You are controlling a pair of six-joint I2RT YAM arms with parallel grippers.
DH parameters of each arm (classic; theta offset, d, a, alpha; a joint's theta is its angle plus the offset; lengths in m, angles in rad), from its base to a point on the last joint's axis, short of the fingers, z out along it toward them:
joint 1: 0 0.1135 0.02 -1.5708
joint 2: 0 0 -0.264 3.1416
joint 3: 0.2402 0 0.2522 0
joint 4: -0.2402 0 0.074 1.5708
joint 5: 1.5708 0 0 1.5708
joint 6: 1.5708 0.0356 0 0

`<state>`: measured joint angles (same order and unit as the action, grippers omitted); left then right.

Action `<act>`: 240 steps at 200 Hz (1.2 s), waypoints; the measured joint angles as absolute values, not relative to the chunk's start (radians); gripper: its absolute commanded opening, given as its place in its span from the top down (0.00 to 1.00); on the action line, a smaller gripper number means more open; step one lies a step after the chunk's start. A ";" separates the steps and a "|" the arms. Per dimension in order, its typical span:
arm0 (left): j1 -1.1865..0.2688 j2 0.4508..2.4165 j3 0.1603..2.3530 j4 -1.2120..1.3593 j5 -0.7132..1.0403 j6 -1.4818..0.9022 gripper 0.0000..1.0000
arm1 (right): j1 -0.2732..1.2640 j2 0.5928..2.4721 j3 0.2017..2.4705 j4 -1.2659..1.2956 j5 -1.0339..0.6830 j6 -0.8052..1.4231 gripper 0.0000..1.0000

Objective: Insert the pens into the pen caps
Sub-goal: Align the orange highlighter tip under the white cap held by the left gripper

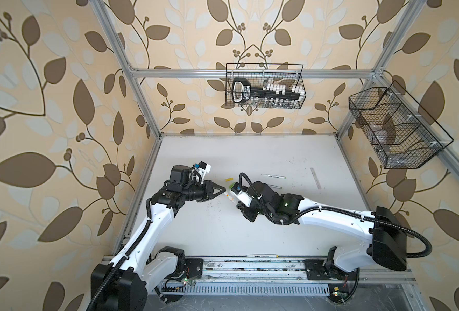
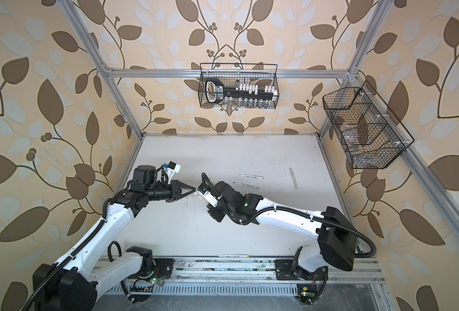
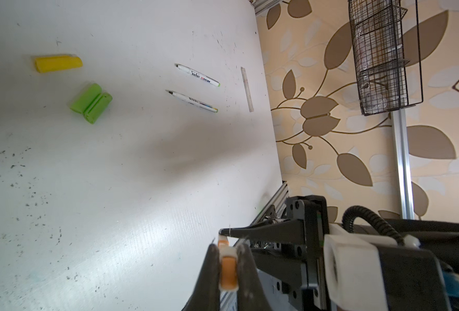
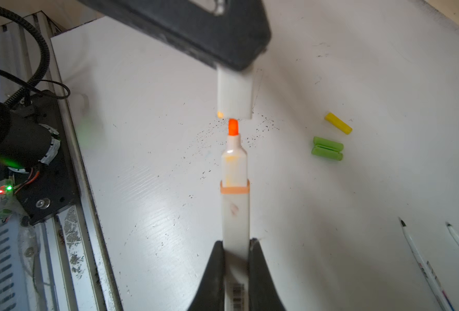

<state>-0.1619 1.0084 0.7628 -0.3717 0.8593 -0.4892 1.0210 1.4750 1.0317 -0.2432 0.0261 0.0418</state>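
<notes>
Left gripper [image 3: 227,246]: clamped on cap [image 4: 235,94], half hidden.
Right gripper [image 4: 236,243]: clamped on pen [image 4: 235,167], tail cut off.

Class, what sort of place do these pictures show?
Likely a robot test cell: silver aluminium frame around a scuffed white tabletop, with white-and-black robot arms, left and right, mounted on a metal rail.

Four pens are counted: an orange-tipped pen [image 4: 235,215], two thin pens [image 3: 197,75] lying together, and an edge pen [image 1: 262,255]. Four caps are counted: two green caps [image 3: 85,98], a yellow cap [image 3: 58,63], a white cap [image 4: 235,94]. One flat strip [image 1: 315,178] and two wire baskets [image 1: 266,64] are seen.
</notes>
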 measured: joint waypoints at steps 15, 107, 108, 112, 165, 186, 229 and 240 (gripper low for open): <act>-0.162 1.000 0.763 -0.372 0.861 -0.486 1.00 | 1.021 1.475 1.035 -0.244 0.023 0.042 0.89; -0.162 0.996 0.763 -0.395 0.864 -0.462 1.00 | 1.021 1.488 1.065 -0.278 0.026 0.040 0.89; -0.162 0.996 0.763 -0.396 0.864 -0.461 1.00 | 1.021 1.488 1.065 -0.278 0.026 0.040 0.89; -0.162 0.996 0.763 -0.396 0.864 -0.459 1.00 | 1.021 1.488 1.066 -0.281 0.026 0.040 0.89; -0.162 1.003 0.763 -0.400 0.860 -0.444 1.00 | 1.027 1.496 1.083 -0.306 0.037 0.033 0.89; -0.162 1.003 0.763 -0.400 0.852 -0.445 1.00 | 1.028 1.503 1.086 -0.307 0.039 0.031 0.89; -0.162 0.994 0.763 -0.400 0.825 -0.446 1.00 | 1.037 1.532 1.089 -0.307 0.044 0.025 0.90; -0.162 0.990 0.763 -0.400 0.824 -0.446 1.00 | 1.039 1.538 1.089 -0.309 0.046 0.025 0.90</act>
